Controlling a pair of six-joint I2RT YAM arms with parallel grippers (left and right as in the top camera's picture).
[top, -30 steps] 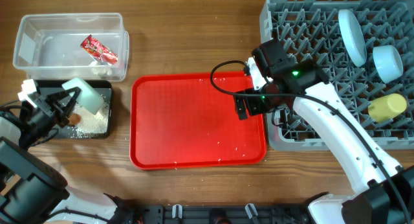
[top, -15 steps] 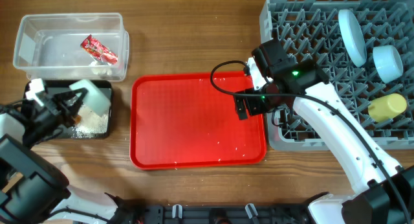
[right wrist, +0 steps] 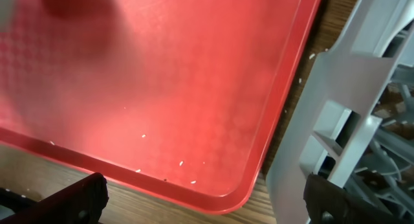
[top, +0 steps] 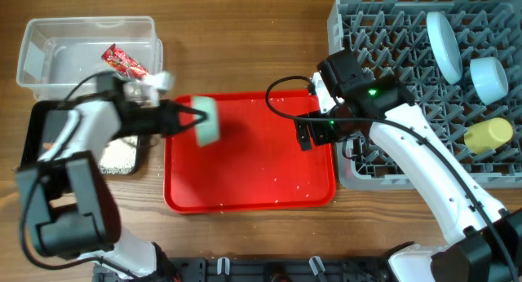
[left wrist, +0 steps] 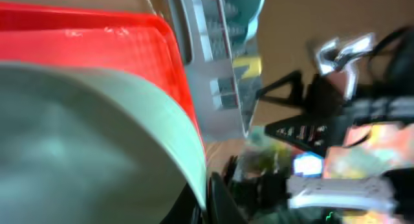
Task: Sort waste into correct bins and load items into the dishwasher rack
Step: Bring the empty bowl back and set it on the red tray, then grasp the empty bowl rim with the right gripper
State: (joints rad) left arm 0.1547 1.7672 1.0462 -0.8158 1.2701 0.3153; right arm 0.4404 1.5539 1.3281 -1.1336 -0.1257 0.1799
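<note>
My left gripper (top: 189, 117) is shut on the rim of a pale blue bowl (top: 209, 121) and holds it on edge above the left part of the red tray (top: 245, 180). In the left wrist view the bowl (left wrist: 84, 140) fills the lower left of the frame, pinched between the fingers (left wrist: 208, 199). My right gripper (top: 314, 134) is open and empty over the red tray's right edge, beside the grey dishwasher rack (top: 367, 172). The rack holds the plate (top: 444, 46), another bowl (top: 489, 78) and the yellow cup (top: 488, 134). The red wrapper (top: 124, 62) lies in the clear tub (top: 49, 50). Rice (top: 121, 154) lies in the black tray (top: 37, 123).
A few rice grains (right wrist: 143, 136) lie on the red tray (right wrist: 162, 75), and the rack's corner (right wrist: 336, 107) stands close on the right in the right wrist view. My left arm crosses over the black tray and the tub's front corner. The carrot, paper and spoon are out of sight.
My left gripper has swung right with the bowl, from over the black tray to over the red tray's left part. The right arm has not moved.
</note>
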